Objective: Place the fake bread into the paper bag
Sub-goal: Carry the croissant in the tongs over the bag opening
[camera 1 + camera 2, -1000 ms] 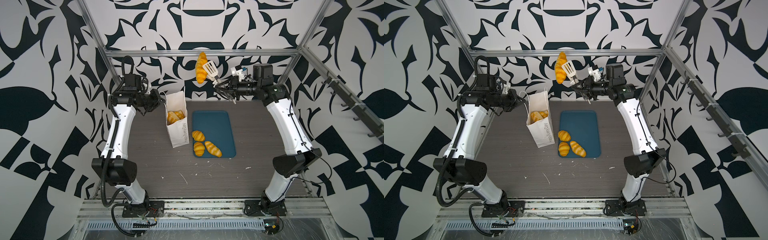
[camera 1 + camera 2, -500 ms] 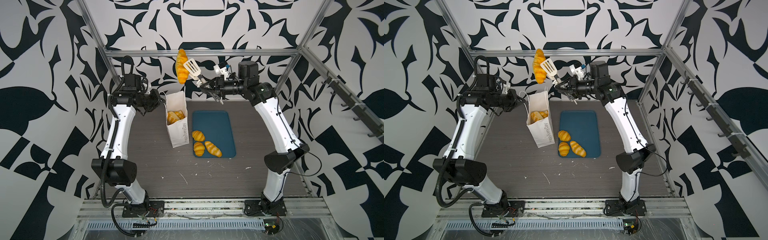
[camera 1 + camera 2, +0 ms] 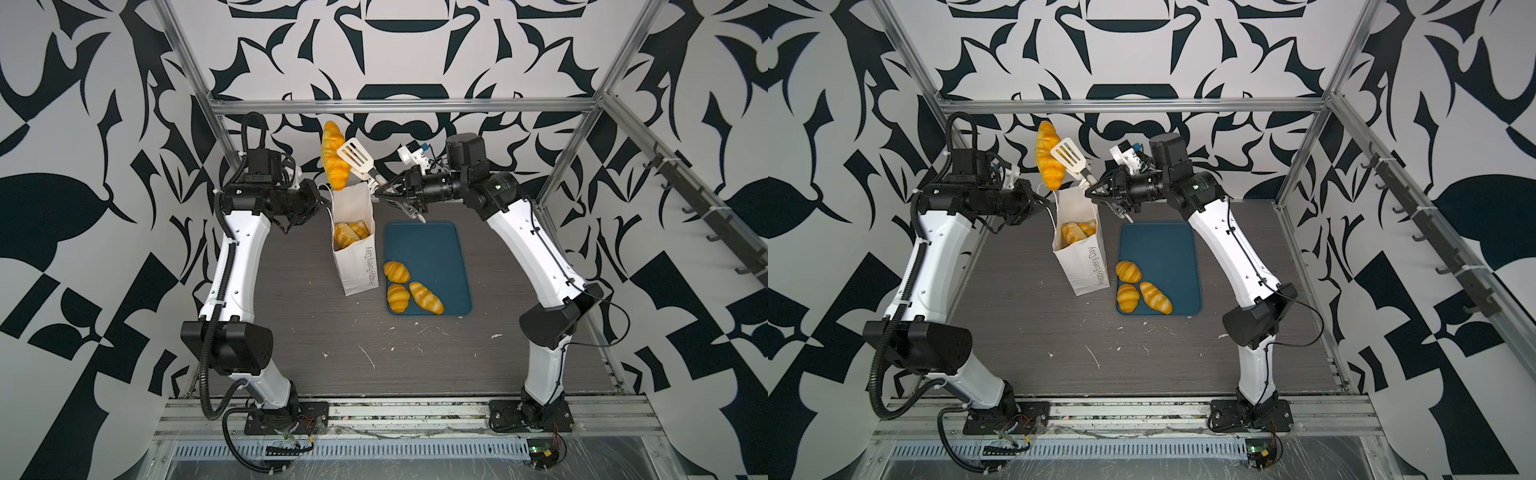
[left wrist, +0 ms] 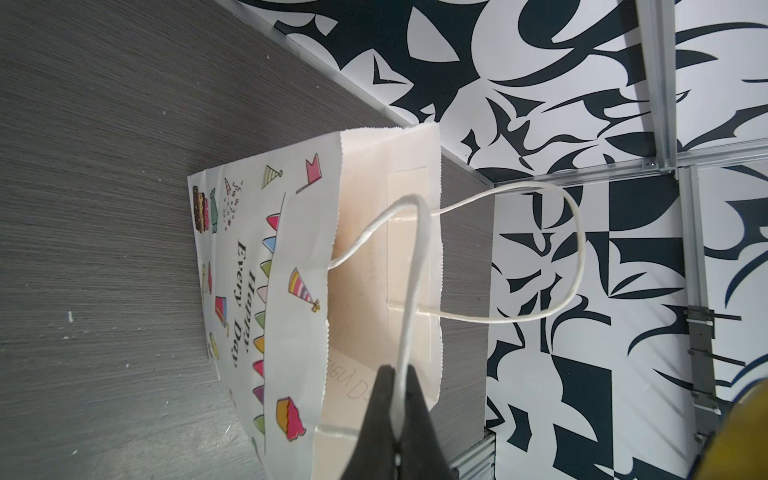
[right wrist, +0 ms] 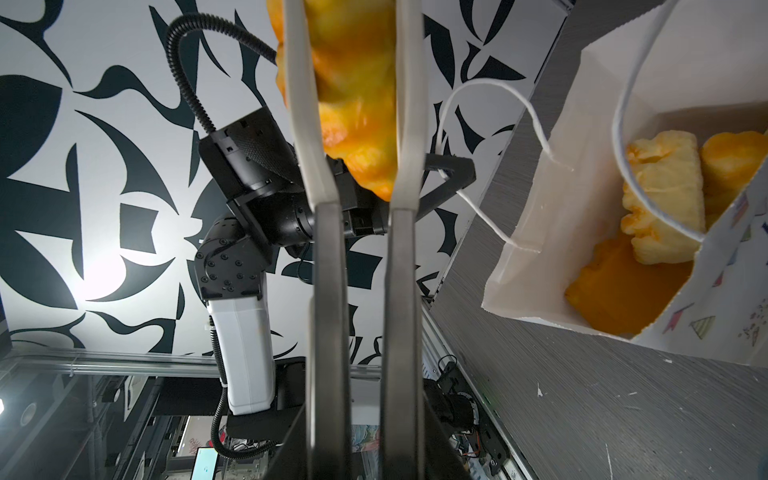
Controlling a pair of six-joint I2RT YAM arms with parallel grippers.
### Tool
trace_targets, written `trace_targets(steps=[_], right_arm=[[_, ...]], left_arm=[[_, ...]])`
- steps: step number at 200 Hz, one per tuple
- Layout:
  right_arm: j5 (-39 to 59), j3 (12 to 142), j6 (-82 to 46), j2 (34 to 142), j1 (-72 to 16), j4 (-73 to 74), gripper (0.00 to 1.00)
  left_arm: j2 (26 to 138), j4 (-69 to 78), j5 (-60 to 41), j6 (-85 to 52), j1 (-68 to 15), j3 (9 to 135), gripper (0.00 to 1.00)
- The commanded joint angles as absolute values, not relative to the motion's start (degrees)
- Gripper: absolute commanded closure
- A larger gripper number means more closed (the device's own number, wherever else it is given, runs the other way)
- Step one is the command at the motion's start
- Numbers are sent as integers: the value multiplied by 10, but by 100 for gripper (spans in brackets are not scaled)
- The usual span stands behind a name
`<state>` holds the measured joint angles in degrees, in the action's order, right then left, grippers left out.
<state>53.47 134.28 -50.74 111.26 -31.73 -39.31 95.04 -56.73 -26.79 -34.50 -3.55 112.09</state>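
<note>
Dark wood-grain table (image 3: pixel 316 340), white specks scattered near the front. Further in, blue tray (image 3: pixel 432 249) (image 3: pixel 1163 249) with three small breads (image 3: pixel 397 297) (image 3: pixel 1128 297) bunched at its near left corner. Just left of the tray stands the paper bag (image 3: pixel 357 266) (image 3: pixel 1086 266) (image 4: pixel 291 291), upright, mouth open. More breads inside (image 3: pixel 351 232) (image 5: pixel 660 208); at least two visible, exact count unclear. Left gripper (image 3: pixel 319 198) (image 4: pixel 397 374) reaches the bag's left side near the top, fingers pinched closed on one cord handle (image 4: pixel 409 291); the bag's second cord loops free. Right gripper (image 3: pixel 384 192) sits just right of the bag's far rim, fingers clamped on white slotted tongs (image 3: pixel 354 156) (image 3: pixel 1068 156) (image 5: pixel 305 104). The tongs point up and left. Between the tong blades is a long loaf (image 3: pixel 334 158) (image 3: pixel 1048 156) (image 5: pixel 357 83), hanging on end in the air, its lower tip just above the bag's far rim, not inside. Back wall behind.
</note>
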Motion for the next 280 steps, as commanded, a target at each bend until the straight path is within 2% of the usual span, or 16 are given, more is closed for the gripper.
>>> trace_targets(steps=[1, 103, 280], right_arm=[[545, 1323, -490, 1075, -320, -347, 69], [540, 1217, -473, 1046, -319, -340, 69], [490, 1173, -412, 1043, -307, -433, 69]], left_arm=[[931, -578, -267, -339, -37, 1115, 100], [929, -579, -264, -339, -36, 1109, 100], [923, -575, -264, -337, -34, 1098, 100]])
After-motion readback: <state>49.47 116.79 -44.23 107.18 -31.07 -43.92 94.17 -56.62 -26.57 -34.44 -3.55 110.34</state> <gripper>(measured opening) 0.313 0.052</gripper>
